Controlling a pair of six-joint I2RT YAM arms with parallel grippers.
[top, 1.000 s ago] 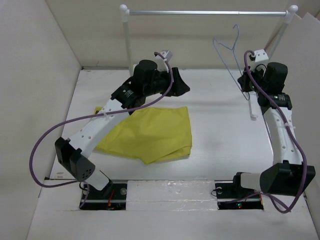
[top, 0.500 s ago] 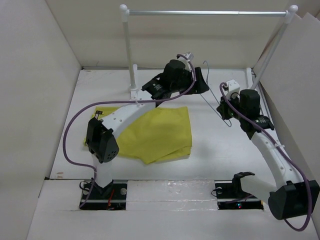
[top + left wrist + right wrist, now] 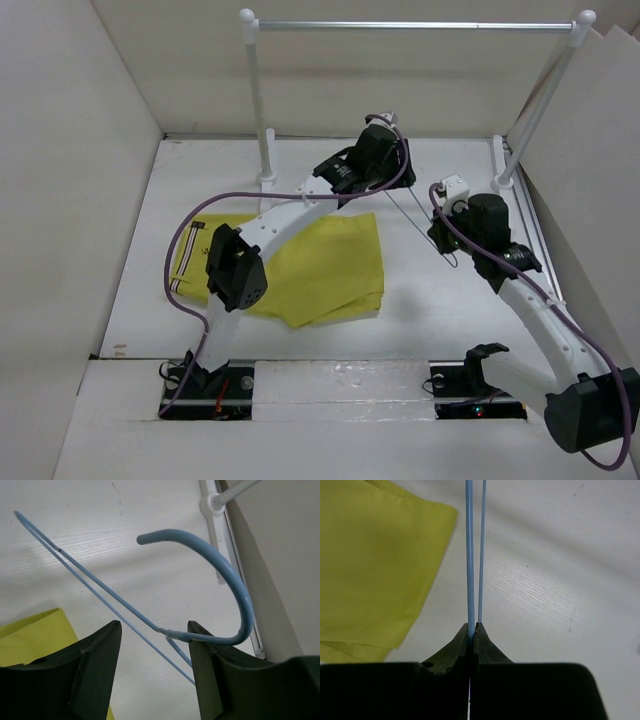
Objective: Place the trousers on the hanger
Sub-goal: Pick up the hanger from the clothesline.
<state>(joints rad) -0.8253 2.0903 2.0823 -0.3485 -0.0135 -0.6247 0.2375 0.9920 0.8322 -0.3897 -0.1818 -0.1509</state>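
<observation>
Hanger (image 3: 175,534), now off the rail (image 3: 410,25), is pinched by right gripper (image 3: 473,627); left gripper (image 3: 155,627) gapes, seemingly touching its neck

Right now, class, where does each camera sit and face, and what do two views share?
Top external: above and behind, looking down on the table; both arms show.
Left wrist: looks past the open left gripper at the hanger hook.
Right wrist: along the right gripper, shut on the hanger.
Shared: hanger, trousers.
</observation>
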